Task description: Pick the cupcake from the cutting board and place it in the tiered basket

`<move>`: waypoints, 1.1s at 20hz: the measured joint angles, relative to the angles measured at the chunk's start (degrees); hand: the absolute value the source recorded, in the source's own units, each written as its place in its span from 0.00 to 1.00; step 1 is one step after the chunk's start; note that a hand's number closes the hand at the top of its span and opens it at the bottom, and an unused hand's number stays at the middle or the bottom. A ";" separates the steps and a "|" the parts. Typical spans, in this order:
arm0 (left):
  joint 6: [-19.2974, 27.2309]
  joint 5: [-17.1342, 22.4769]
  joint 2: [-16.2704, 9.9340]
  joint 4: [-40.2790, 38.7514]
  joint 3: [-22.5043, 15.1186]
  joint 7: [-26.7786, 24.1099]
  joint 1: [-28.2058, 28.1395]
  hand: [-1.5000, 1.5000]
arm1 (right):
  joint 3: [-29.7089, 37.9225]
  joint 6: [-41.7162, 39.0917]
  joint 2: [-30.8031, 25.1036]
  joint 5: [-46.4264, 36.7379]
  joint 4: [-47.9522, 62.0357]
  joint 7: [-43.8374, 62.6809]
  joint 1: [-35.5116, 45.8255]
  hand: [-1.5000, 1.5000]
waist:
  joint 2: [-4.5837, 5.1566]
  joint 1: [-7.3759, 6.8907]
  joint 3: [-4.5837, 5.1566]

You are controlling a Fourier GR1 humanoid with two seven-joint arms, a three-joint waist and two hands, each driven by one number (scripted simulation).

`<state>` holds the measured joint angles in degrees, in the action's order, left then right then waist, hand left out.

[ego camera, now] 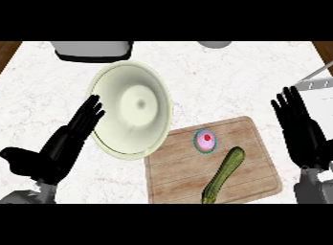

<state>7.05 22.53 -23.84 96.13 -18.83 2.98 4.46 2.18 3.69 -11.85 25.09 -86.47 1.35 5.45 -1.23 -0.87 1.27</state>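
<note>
A small cupcake (205, 140) with pink icing, a red top and a teal wrapper stands near the back edge of the wooden cutting board (176, 177). The white wire tiered basket (325, 95) shows at the right edge. My right hand (304, 131) is open, fingers straight, in front of the basket and to the right of the board, well apart from the cupcake. At the lower left my left hand (67, 143) is open too, beside the bowl, holding nothing.
A large cream bowl (130, 110) lies left of the board, partly overlapping its corner. A green zucchini (224, 174) rests on the board in front of the cupcake. A grey appliance (93, 49) and a grey round object (215, 43) sit at the back edge.
</note>
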 measured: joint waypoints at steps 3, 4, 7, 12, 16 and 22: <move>1.65 -3.03 -1.43 -1.83 2.08 -0.77 0.27 0.50 | -1.55 0.85 0.15 -1.33 -1.78 1.52 2.33 1.00 | 0.61 0.29 -0.67; 2.57 -4.39 -2.64 -2.70 3.25 -0.83 0.51 0.50 | -2.18 0.64 -0.04 -1.61 -2.58 2.06 2.76 1.00 | 0.72 0.35 -0.79; 5.98 -8.53 -5.13 -5.81 5.68 -0.93 1.40 0.50 | -0.88 3.58 1.70 -1.55 -4.37 1.06 5.53 1.00 | 0.42 1.67 -1.45; 9.44 -12.49 -6.69 -8.92 6.98 -0.48 1.65 0.50 | -3.33 15.80 -3.04 -16.40 -1.92 7.36 0.55 0.00 | 1.13 1.92 -1.01; 10.13 -14.35 -6.45 -11.56 7.91 -0.79 2.58 0.50 | -7.71 21.55 -4.72 -24.65 -10.50 15.80 -3.10 0.00 | 1.06 1.87 -1.10; 10.68 -16.12 -5.70 -13.38 7.88 -0.88 3.79 0.50 | -12.70 12.28 -15.80 -28.61 -19.45 31.96 -1.07 0.00 | 1.07 1.48 -1.03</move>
<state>17.73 6.41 -29.54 82.75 -10.95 2.10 8.25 -10.52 15.96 -27.65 -3.51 -105.93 33.31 4.37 -0.16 0.61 0.25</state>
